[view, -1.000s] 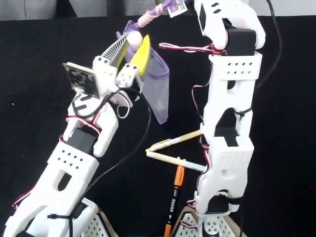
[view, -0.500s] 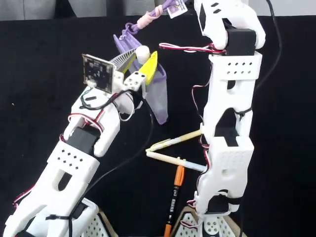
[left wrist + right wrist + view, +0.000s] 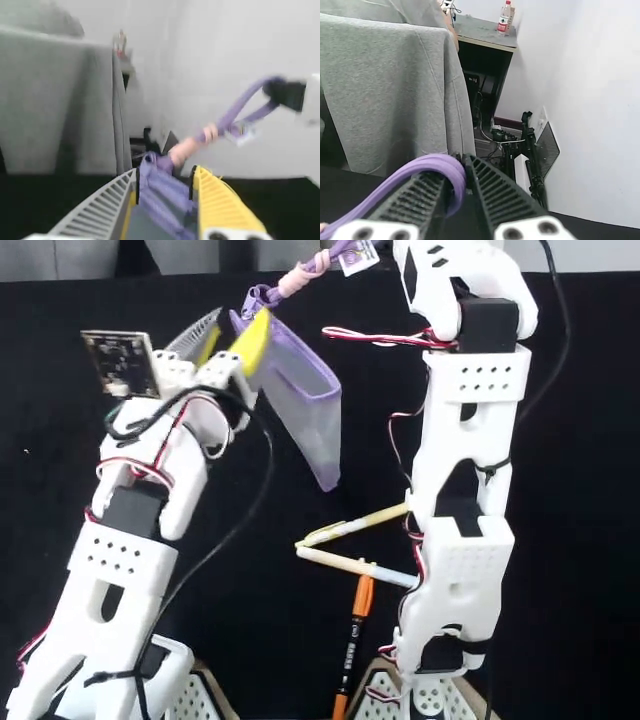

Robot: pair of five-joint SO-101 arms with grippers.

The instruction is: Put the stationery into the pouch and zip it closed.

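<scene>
- step in hand, as i judge it: presenting the pouch (image 3: 308, 410) so it can be filled; only a small white item is in it yet and zipping is a long way off.
- the pouch hangs in the air above the table (image 3: 60, 490), hung by its strap from the right arm alone, with its body drooping down and its mouth looking at least partly open along the upper edge.
- the left gripper (image 3: 232, 340) is partly open, its grey and yellow fingers close to the purple fabric at the pouch's top corner; the left wrist view shows the cloth just beyond them.
- the right gripper (image 3: 464, 167) is clamped tight on the strap (image 3: 427, 169), which loops round one black finger; this arm carries the whole pouch, high at the back.
- the stationery lies on the table in front, well below the pouch: a yellow pen (image 3: 345, 528) and a white pen (image 3: 340, 560) meeting in a v, and an orange marker (image 3: 358, 625) just beside them, close to the right arm's base.
- next move calls for the left arm: only the right is busy with the pouch, so it can hang from the strap alone, mouth kept open.
- the free gripper would then need to drop to a pen and grip it mid-shaft. the thin pens may roll, and the v leaves little room for fingers at the joined end.
</scene>
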